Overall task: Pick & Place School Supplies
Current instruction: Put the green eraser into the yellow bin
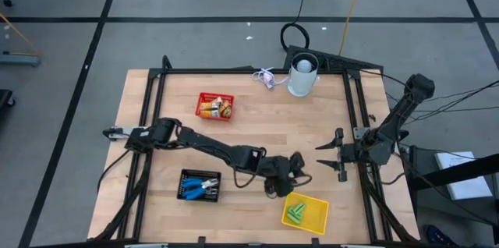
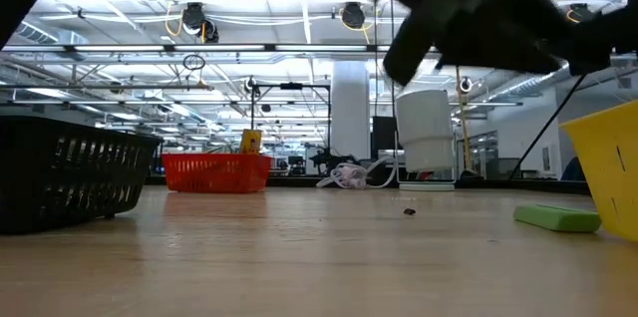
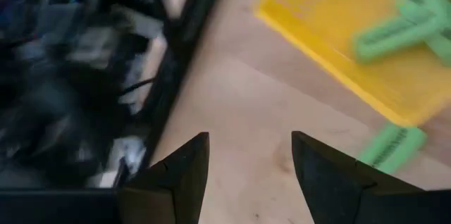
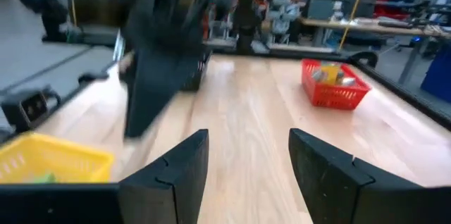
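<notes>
— Where is the left claw?

— Out over the middle of the table, just above the yellow basket near the front edge. Its wrist view shows the two fingers apart with bare wood between them — parted, holding nothing.

— And the right claw?

— Near the table's right edge, pointing inward across the wood. Its fingers also stand apart, nothing between them.

— The supplies?

— Sorted by basket. Green bars lie inside the yellow basket; the left wrist view shows them crossed over one another. One more green bar lies on the table just outside that basket's wall — the low view has it flat on the wood beside the yellow wall.

— The blue ones?

— Blue-handled scissors sit in the black basket, front left of the table.

— And the yellow-orange sticks?

— In the red basket, toward the back left; the sticks are piled inside it. The right wrist view shows that basket across the table.

— Anything else up there?

— A white cup stands upright at the back edge, with a small white tangle beside it. A tiny dark speck lies on the wood in the low view; what it is I cannot tell.
</notes>
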Robot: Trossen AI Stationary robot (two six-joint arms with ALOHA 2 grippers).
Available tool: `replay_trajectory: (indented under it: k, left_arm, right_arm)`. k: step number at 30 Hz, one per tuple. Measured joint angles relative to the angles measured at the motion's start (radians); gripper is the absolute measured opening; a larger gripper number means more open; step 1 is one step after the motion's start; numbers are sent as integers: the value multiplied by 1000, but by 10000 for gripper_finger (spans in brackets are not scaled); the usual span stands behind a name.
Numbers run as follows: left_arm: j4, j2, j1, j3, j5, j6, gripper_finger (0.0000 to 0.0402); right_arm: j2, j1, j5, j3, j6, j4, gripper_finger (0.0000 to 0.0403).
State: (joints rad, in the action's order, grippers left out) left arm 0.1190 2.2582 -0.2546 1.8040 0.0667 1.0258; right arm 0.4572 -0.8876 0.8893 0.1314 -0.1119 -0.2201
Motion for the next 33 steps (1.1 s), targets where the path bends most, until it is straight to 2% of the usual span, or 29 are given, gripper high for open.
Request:
replay_trajectory:
  k: [6, 9, 12, 15, 19, 23, 26, 29, 33]
  left_arm:
    - [63, -92, -6, -1, 143, -215, 204]
    - [155, -148, -10, -2, 170, -331, 204]
    - [178, -215, -15, -56, 195, -425, 204]
    - [101, -308, -25, -183, 230, -480, 204]
    - [-112, -465, -42, -449, 280, -543, 204]
    - [-376, -631, -65, -730, 344, -600, 205]
    - [-552, -725, -89, -903, 406, -617, 204]
    - [-655, -780, -109, -1020, 445, -633, 204]
    - [-676, -810, -120, -1104, 507, -677, 205]
  right_arm:
    - [149, 82, -124, 7, -43, 4, 187]
    - [263, 138, -215, 43, -57, -8, 187]
    - [402, 187, -314, 127, 10, -43, 187]
    - [542, 232, -429, 251, 92, -37, 187]
    - [701, 287, -566, 415, 143, 99, 187]
    - [828, 335, -603, 537, 202, 321, 187]
    - [887, 385, -639, 597, 225, 422, 187]
    - [922, 442, -709, 630, 239, 497, 187]
    - [937, 477, -791, 641, 291, 541, 187]
